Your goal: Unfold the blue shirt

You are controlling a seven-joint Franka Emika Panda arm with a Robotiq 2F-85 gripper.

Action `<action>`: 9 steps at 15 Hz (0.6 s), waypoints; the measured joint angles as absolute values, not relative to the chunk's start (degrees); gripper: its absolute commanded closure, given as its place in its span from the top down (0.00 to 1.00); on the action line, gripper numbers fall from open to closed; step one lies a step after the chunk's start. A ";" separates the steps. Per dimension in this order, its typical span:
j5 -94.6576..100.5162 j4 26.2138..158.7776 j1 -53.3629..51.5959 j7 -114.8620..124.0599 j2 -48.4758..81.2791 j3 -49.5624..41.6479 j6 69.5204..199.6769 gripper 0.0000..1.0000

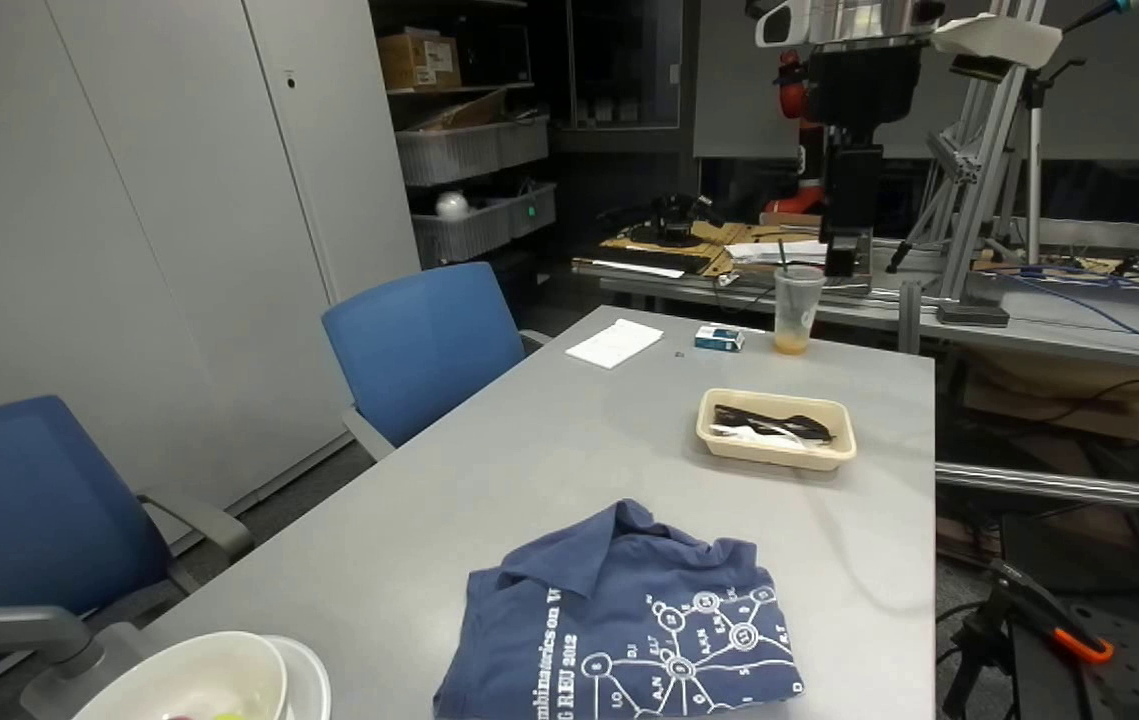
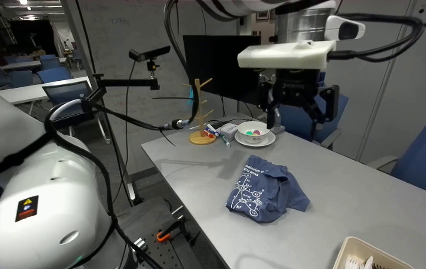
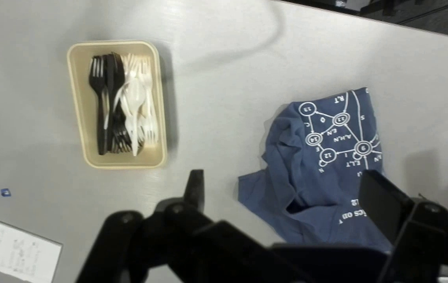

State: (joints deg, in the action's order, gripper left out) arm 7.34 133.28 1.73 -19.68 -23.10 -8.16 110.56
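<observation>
The blue shirt (image 1: 629, 610) lies crumpled and partly folded on the grey table, with its white line graphics and letters facing up. It also shows in an exterior view (image 2: 269, 190) and in the wrist view (image 3: 314, 188). One corner of cloth sticks out beyond the folded part, and a dark gap opens between folds. My gripper (image 2: 293, 121) is open and empty, high above the table and apart from the shirt. In the wrist view the fingers of the gripper (image 3: 282, 177) are spread wide, and the right finger hides part of the shirt. In an exterior view the gripper (image 1: 844, 255) shows side-on.
A beige tray (image 3: 163, 118) of plastic cutlery stands beside the shirt. A white bowl (image 2: 250, 136) on a plate, a wooden stand (image 2: 202, 139) and markers are at one table end. A plastic cup (image 1: 797, 310), a small box (image 1: 719, 338) and white paper (image 1: 616, 343) are at the other. Blue chairs (image 1: 429, 345) line one side.
</observation>
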 measured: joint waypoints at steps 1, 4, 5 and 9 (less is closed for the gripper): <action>6.15 133.48 0.91 -19.68 -22.65 -7.51 110.98 1.00; 3.67 133.99 -1.52 -19.69 -20.43 -5.42 114.95 1.00; 3.13 133.98 -2.22 -19.69 -19.37 -4.66 116.43 1.00; 3.06 133.97 -2.25 -19.43 -18.60 -4.42 116.79 1.00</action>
